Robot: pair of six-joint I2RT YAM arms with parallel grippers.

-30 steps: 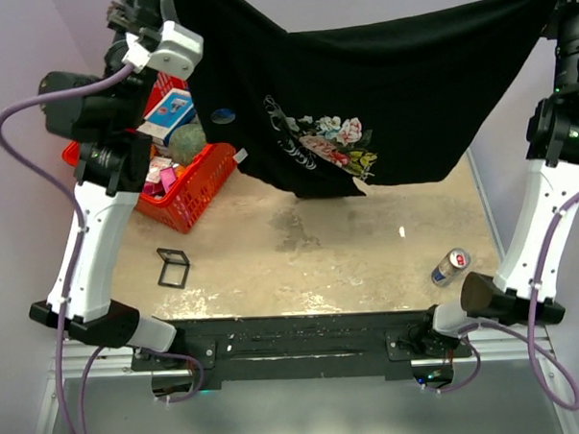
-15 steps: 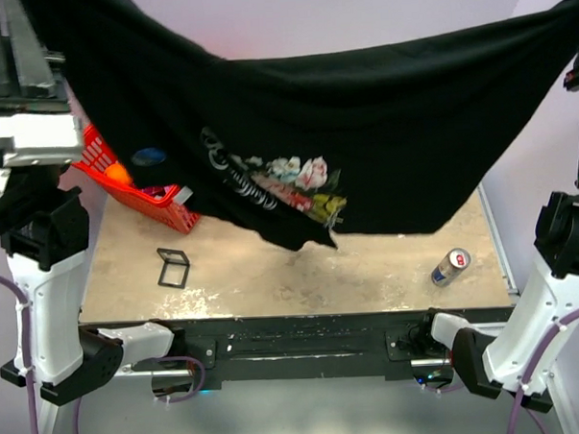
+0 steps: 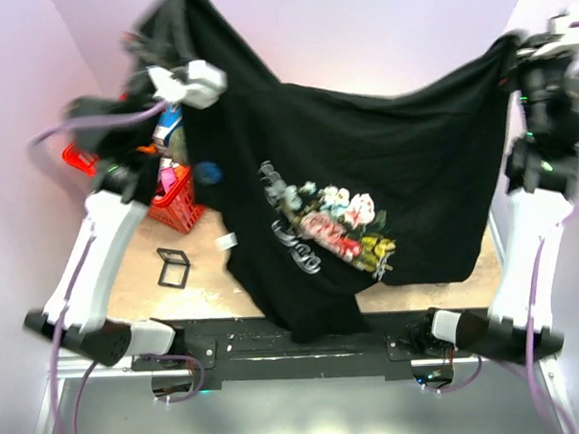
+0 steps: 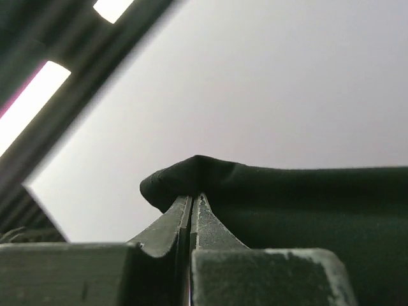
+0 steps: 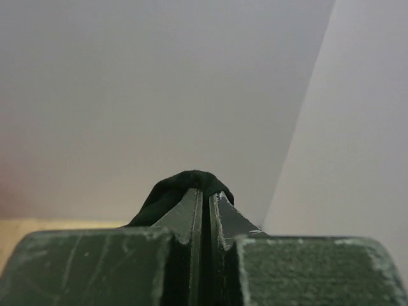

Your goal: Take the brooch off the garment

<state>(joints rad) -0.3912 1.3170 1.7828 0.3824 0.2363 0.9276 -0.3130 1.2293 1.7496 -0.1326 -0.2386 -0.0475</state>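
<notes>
while your left pincer (image 4: 192,199) and right pincer (image 5: 205,193) each pinch the garment (image 3: 393,164) shut, the brooch (image 3: 207,171) hangs below the left one.

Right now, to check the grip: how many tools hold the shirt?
2. The left tool pinches a fold at the shirt's raised left end; the right tool pinches one at its right end.

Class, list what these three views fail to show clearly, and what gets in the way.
- Brooch: top view, too small and blurred to show its clasp; outside both wrist views.
- Red basket: top view, contents mostly hidden by left arm and T-shirt.
- Table: top view, middle hidden behind the T-shirt.
</notes>
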